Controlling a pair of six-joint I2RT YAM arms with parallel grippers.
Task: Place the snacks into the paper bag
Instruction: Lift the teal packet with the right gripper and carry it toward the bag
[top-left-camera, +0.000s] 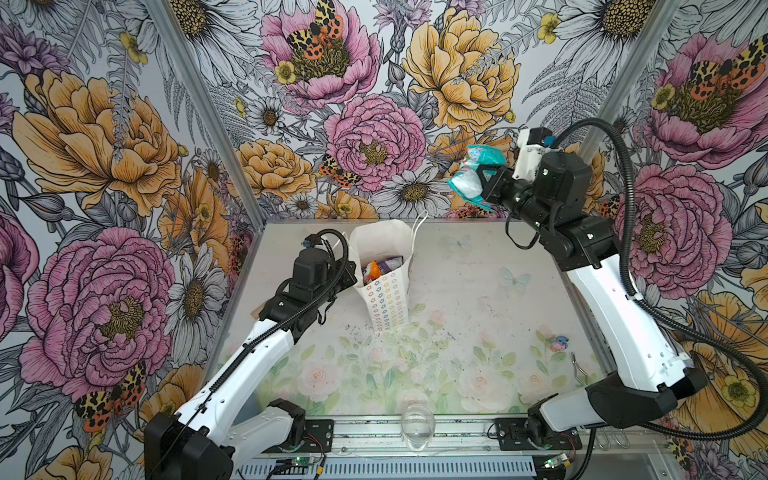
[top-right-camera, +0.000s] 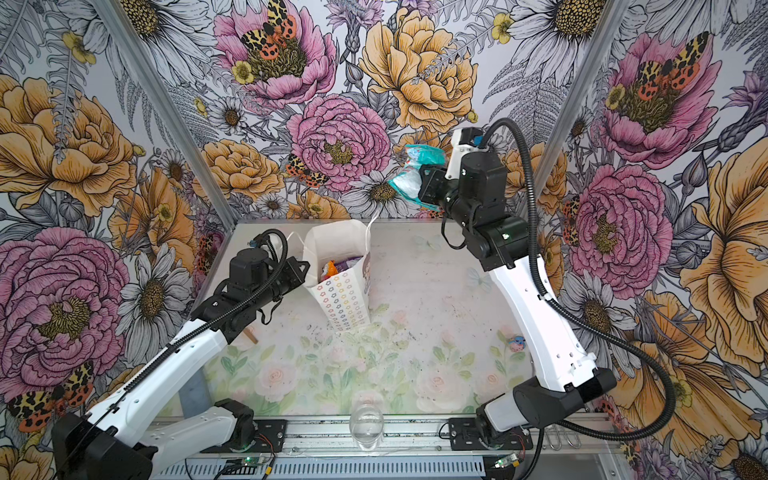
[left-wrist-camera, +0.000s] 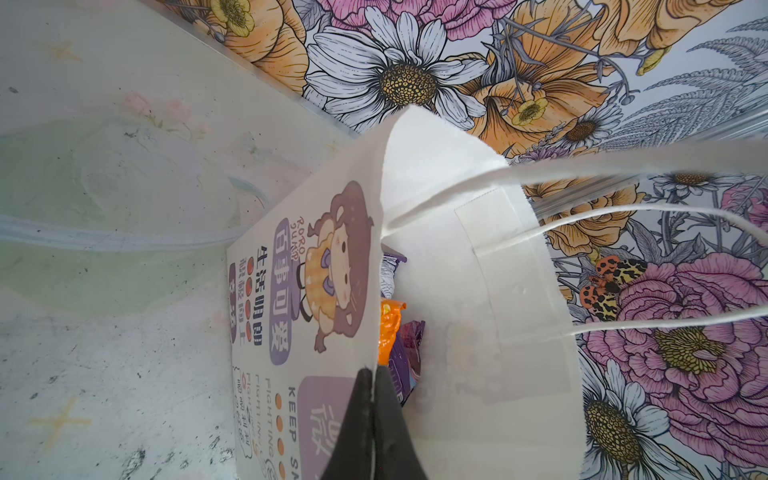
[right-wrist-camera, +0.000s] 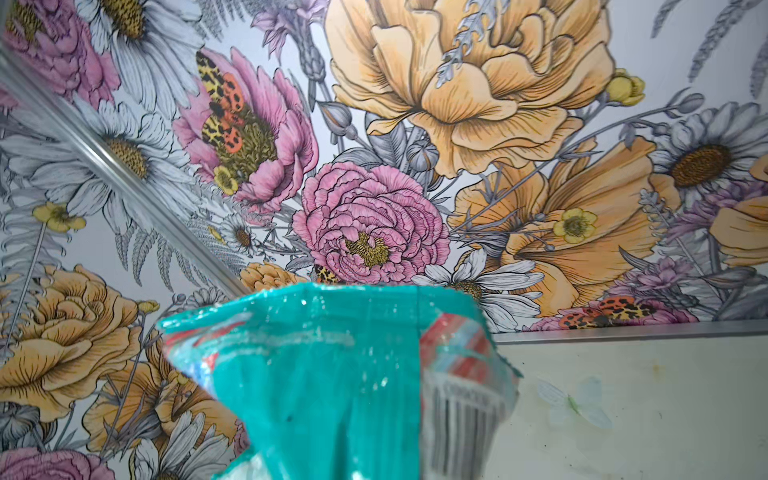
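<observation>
Left hand (left-wrist-camera: 372, 376): fingers pressed together on the bag (top-left-camera: 384, 299) rim, with the paper wall pinched between them. In both top views it grips the bag's 9 o'clock side (top-left-camera: 348, 268) (top-right-camera: 305, 266).
Right hand (top-left-camera: 484, 178) (top-right-camera: 424, 179): clamped on the teal packet (top-left-camera: 469, 183) (top-right-camera: 409, 183) and raised high over the worktop (top-left-camera: 478, 299), toward 1 o'clock. It is well apart from the bag.
Teal packet, wrist view (right-wrist-camera: 332, 374): crumpled, with a barcode panel on one side. The fingers themselves are out of frame.
Bag (top-right-camera: 343, 303) (left-wrist-camera: 457, 249): upright with its mouth open, at 11 o'clock from worktop centre. The cord handles hang loose. Flower rings are printed on the near face and a cartoon figure on the side face.
Bag contents: an orange packet (top-left-camera: 372, 270) (left-wrist-camera: 388, 328) and a purple packet (top-left-camera: 390, 264) (left-wrist-camera: 405, 353) lie inside. Anything deeper cannot be made out.
Glass (top-left-camera: 417, 424) (top-right-camera: 365, 428): upright at the 6 o'clock edge.
Wooden piece (top-right-camera: 250, 334): at 9 o'clock, partly under the left arm.
Blue figure (top-left-camera: 559, 343): on the worktop at 4 o'clock, well apart from the bag.
</observation>
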